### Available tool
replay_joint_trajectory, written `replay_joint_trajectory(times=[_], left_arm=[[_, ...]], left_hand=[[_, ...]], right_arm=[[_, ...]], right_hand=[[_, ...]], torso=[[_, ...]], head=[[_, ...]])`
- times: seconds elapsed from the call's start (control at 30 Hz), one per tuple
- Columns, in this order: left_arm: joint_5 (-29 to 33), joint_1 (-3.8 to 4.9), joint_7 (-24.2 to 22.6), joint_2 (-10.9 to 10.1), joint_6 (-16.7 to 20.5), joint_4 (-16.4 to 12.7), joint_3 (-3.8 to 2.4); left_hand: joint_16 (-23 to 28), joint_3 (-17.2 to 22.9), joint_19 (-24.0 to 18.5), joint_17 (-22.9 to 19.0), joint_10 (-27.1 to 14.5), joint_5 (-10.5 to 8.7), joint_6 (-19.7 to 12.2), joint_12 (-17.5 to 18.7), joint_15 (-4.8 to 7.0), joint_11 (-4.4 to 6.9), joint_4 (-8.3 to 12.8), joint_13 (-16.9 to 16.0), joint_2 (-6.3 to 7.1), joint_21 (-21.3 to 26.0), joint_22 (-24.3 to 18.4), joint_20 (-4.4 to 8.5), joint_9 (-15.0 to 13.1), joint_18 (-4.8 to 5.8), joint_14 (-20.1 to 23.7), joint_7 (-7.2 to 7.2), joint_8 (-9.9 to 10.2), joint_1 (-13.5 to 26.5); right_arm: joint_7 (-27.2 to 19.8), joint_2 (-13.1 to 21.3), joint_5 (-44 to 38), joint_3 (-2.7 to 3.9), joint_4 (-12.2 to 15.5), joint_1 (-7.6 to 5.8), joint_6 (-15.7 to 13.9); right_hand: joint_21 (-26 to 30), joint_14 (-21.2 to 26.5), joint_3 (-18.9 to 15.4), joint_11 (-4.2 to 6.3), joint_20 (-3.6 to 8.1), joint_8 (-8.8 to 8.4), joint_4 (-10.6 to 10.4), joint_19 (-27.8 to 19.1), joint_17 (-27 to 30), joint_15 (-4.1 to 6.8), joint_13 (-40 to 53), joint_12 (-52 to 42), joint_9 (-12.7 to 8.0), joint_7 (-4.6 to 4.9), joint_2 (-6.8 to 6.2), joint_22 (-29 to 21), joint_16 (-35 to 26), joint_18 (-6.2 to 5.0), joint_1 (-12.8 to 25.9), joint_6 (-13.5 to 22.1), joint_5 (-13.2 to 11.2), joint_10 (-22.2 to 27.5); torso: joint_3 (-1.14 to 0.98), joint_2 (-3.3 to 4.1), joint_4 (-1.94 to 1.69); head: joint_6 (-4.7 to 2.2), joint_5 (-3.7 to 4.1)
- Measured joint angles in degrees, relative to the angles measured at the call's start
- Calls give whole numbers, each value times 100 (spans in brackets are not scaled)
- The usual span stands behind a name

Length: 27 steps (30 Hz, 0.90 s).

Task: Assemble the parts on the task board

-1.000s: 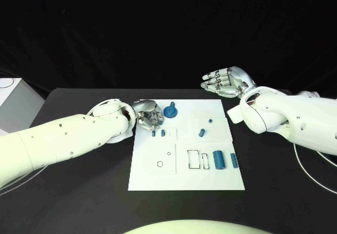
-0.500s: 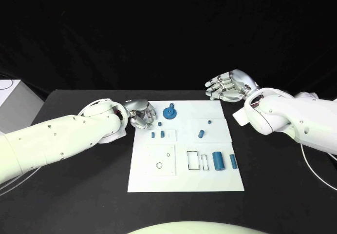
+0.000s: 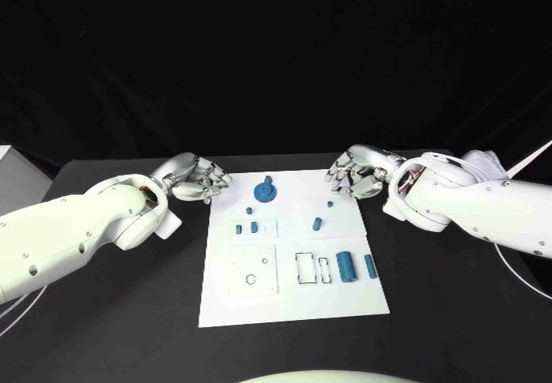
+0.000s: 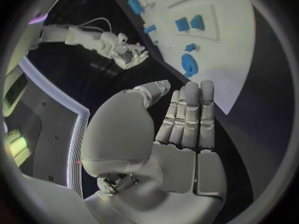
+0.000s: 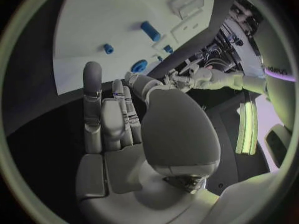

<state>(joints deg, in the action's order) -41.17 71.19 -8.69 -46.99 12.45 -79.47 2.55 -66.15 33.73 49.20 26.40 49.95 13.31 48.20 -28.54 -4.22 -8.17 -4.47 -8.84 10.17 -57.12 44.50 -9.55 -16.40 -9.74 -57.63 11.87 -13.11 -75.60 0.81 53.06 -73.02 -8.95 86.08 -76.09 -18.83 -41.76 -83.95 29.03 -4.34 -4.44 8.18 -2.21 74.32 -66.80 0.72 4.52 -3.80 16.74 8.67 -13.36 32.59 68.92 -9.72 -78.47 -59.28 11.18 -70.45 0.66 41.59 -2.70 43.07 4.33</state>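
The white rectangular task board (image 3: 288,247) is lying in the middle of the black surface (image 3: 104,319), and every place below is given from it. The left hand (image 3: 198,179), silver and many-fingered, is hovering just off the board's far left corner; its fingers (image 4: 187,114) are lying straight and side by side, released and holding nothing. The right hand (image 3: 356,173) is hanging over the board's far right corner, its fingers (image 5: 102,117) partly curled, one bent in more than the others, grasping nothing.

The small blue parts are lying loose on the board. A round blue disc with a stub (image 3: 266,191) is sitting near the far edge, toward the left hand. Two short blue blocks (image 3: 245,228) are standing in a square outline left of the middle. A small blue peg (image 3: 317,224) is lying near the middle, with a tinier blue piece (image 3: 331,203) beyond it. Two blue cylinders (image 3: 354,264) are resting by the right edge, beside black rectangular outlines (image 3: 310,269).
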Motion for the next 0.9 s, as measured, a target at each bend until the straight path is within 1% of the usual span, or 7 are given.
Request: replay_joint_trajectory(times=[0.1, 0.23, 0.33, 0.6, 0.63, 0.83, 0.9], left_arm=[[818, -22, -370, -87, 18, -90, -2], [1616, -37, -836, -209, 1, -194, -2], [2051, -41, -1166, -276, -1, -275, -4], [2605, -44, -1691, -390, 10, -426, -6], [2658, -45, -1741, -405, 12, -440, -6], [2824, -46, -1887, -444, 19, -477, -6], [2865, -46, -1917, -456, 22, -486, -6]], left_hand=[[1, -92, 0, -14, -74, 0, -48, -77, -10, -31, -93, -29, -7, 111, -76, -2, 5, 0, 10, 9, 8, 51], [1, -304, 33, -31, -174, 0, -81, -191, -28, -30, -138, -64, 89, 224, -167, -34, 4, 1, 54, 18, 8, 147], [1, -354, 33, -35, -183, 0, -90, -234, -21, -23, -146, -79, 88, 265, -202, -33, -3, 1, 62, 9, 7, 146], [1, -402, 53, -47, -183, 0, -90, -270, -21, -22, -130, -86, 88, 286, -226, -53, -12, 1, 62, 9, 7, 146], [1, -402, 53, -46, -182, 0, -90, -270, -21, -22, -130, -86, 88, 286, -226, -53, -12, 1, 62, 9, 7, 146], [1, -402, 54, -49, -182, 0, -90, -270, -21, -22, -130, -91, 88, 297, -234, -52, -11, 1, 62, 9, 7, 146], [1, -402, 54, -53, -182, 0, -89, -292, -20, -22, -130, -91, 88, 308, -239, -52, -11, 1, 62, 9, 7, 146]], right_arm=[[185, 17, -569, -8, 42, 58, 33], [400, 11, -1146, -18, 105, 133, 40], [543, -13, -1479, -23, 142, 177, 40], [862, -124, -2002, -30, 135, 245, 42], [905, -145, -2063, -31, 130, 256, 41], [1046, -239, -2259, -36, 96, 300, 41], [1078, -274, -2303, -38, 78, 325, 41]], right_hand=[[-354, -18, 74, -64, -29, 0, -26, 29, -367, -24, -15, 0, 14, 9, -84, 395, 402, 0, 84, 12, -48, 228], [-356, -8, 72, -104, -87, -23, -28, -36, -373, -79, -29, 0, 22, 1, -136, 412, 442, -1, 136, 23, -99, 409], [-293, -9, 22, -121, -80, -23, -78, -129, -301, -115, -29, 0, 22, 2, -180, 341, 400, -1, 180, 24, -130, 444], [-566, -9, -48, -120, -122, -50, -98, -84, -524, -115, -22, 0, 22, 1, -202, 701, 608, 5, 202, 63, -130, 486], [-632, -9, -48, -120, -100, -50, -98, -63, -573, -115, -16, 0, 22, 1, -202, 776, 657, 74, 202, 63, -130, 486], [-918, -9, -48, -86, -98, -50, -98, 42, -734, -114, 9, -21, 38, 1, -200, 1101, 822, 88, 200, 63, -130, 452], [-1062, -9, -43, -86, -98, -50, -103, 103, -783, -115, 21, -35, 52, -10, -149, 1264, 883, 88, 149, 53, -130, 392]], torso=[[0, 0, -4], [0, 4, -2], [-3, 9, 2], [-2, 9, -8], [-1, 10, -10], [0, 11, -14], [0, 12, -14]], head=[[-6, 35], [-18, 34], [-31, 27], [-29, 58], [-28, 58], [-27, 49], [-27, 41]])
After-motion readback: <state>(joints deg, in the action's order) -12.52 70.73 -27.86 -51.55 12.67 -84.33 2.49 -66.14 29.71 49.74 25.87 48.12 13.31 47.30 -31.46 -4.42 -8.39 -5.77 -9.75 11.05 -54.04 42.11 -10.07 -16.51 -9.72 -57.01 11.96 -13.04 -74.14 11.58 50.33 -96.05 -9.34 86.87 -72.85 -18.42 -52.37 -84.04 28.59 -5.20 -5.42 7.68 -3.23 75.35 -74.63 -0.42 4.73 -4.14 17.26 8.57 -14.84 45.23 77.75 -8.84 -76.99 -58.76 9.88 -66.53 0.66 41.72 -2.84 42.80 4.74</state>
